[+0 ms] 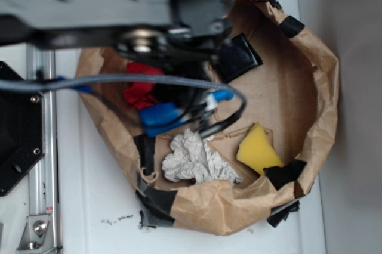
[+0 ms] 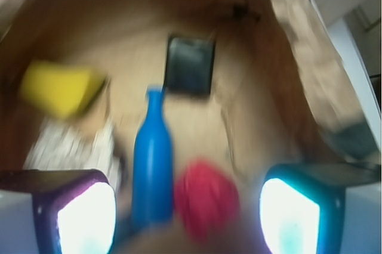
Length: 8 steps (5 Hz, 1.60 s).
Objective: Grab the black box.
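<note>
Black box (image 1: 239, 56): small, flat, square, glossy, with rounded edges. It lies on the floor of the brown paper enclosure (image 1: 310, 63), toward its upper right in the exterior view, partly covered there by the arm. In the wrist view the black box (image 2: 190, 66) sits ahead of the fingers, untouched and apart from them.

Gripper (image 2: 186, 212): two pads, spread wide with nothing between them; the left one purple-edged, the right one teal-edged, both glowing pale. The view is blurred.

Blue bottle (image 2: 153, 164): smooth, slender-necked, lying with its neck pointing toward the box.

Red object (image 2: 206, 197): soft, rounded, just beside the bottle; shape unclear from blur.

Yellow sponge wedge (image 1: 258, 146): porous, triangular, near the enclosure's lower right wall.

Crumpled white paper (image 1: 194, 158): wrinkled ball, between sponge and bottle.

Brown paper enclosure: creased wall, patched with torn black tape strips (image 1: 286, 173).

Black metal plate (image 1: 15, 141): angular, screwed, at the left edge, outside the paper.
</note>
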Tool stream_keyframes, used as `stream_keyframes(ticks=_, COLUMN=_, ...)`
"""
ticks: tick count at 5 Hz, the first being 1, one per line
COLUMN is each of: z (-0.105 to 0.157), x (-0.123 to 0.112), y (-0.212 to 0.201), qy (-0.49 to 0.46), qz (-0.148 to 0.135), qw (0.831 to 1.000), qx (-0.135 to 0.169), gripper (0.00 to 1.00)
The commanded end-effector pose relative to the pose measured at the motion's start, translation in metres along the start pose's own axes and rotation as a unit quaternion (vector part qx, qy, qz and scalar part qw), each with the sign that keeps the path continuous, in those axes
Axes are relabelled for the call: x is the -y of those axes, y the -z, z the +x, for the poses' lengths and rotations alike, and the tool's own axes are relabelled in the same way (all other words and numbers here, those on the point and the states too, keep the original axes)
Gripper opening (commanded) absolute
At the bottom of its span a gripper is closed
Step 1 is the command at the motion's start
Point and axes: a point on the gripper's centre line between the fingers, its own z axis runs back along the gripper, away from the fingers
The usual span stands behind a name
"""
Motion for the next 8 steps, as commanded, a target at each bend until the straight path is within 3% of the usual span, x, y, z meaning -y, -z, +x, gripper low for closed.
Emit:
stream_keyframes(ticks=1, z=0.031, x=0.012, y=0.059, qy=0.013, qz=0.021, qw=0.999, qx=0.043, gripper=1.00)
stream_keyframes(ticks=2, z=0.039, x=0.000, y=0.075, qy=0.010, qz=0.062, qw=0.998, qx=0.031, gripper=1.00)
stream_keyframes(ticks=3, z=0.043, x=-0.019, y=0.071, qy=-0.018, qz=0.059, qw=0.997, qx=0.036, gripper=1.00)
stream_keyframes(ticks=4, z=0.053, x=-0.024, y=0.070, qy=-0.014, qz=0.056, qw=0.998, qx=0.026, gripper=1.00)
stream_keyframes(ticks=5, z=0.048, x=-0.018, y=0.079, qy=-0.032, qz=0.045, qw=0.998, qx=0.007, gripper=0.00)
stream_keyframes(ticks=8, z=0.040, x=-0.024, y=0.070, qy=-0.024, qz=0.053, qw=0.998, qx=0.008, gripper=0.00)
